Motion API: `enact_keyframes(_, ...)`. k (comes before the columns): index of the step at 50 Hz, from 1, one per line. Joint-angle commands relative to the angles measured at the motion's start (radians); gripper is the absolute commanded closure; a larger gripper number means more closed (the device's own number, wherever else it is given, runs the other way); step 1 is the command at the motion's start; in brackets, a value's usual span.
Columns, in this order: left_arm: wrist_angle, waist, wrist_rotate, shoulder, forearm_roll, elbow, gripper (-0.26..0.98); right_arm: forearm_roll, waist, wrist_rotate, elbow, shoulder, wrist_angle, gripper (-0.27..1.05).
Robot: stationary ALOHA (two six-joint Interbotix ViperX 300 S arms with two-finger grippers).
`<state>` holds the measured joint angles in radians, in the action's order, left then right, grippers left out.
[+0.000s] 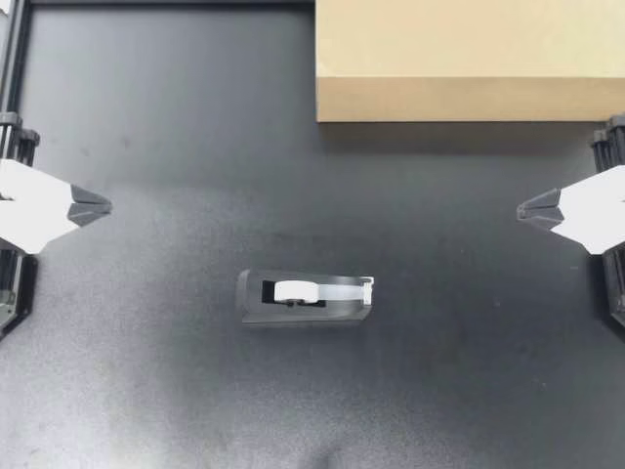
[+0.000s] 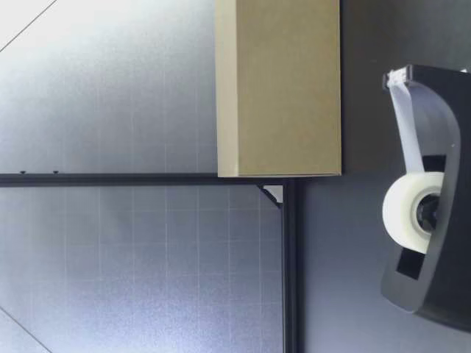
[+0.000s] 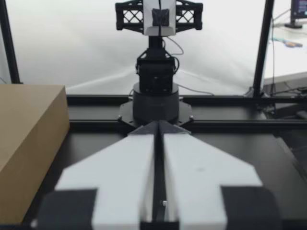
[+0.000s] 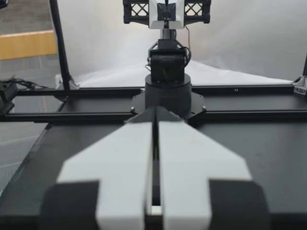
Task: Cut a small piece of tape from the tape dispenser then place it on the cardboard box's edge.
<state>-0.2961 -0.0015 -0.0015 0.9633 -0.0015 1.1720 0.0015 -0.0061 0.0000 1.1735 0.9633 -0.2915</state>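
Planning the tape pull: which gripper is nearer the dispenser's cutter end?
My right gripper. The tape dispenser lies with its cutter end pointing toward that side, while my left gripper faces the dispenser's rounded back end and sits farther from the cutter.

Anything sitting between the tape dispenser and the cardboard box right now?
Nothing. The top view shows only bare black table between the tape dispenser and the cardboard box.
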Motion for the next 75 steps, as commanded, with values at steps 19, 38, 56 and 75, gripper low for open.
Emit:
enact_keyframes(19,-0.100,-0.011,0.005,-0.028,-0.002,0.023,0.83,0.040,-0.040,0.018,-0.140,-0.242,-0.081,0.90)
enact_keyframes(38,-0.124,-0.011,0.005,-0.046,-0.002,0.034,0.83,0.063,-0.064,0.114,-0.407,-0.603,0.290,0.89)
enact_keyframes(56,-0.124,-0.012,0.005,-0.046,-0.002,0.051,0.83,0.100,-0.060,0.126,-0.601,-0.839,0.632,0.89)
enact_keyframes(75,-0.124,-0.011,0.000,-0.046,-0.002,0.078,0.83,0.282,-0.121,-0.192,-0.807,-1.008,1.043,0.89)
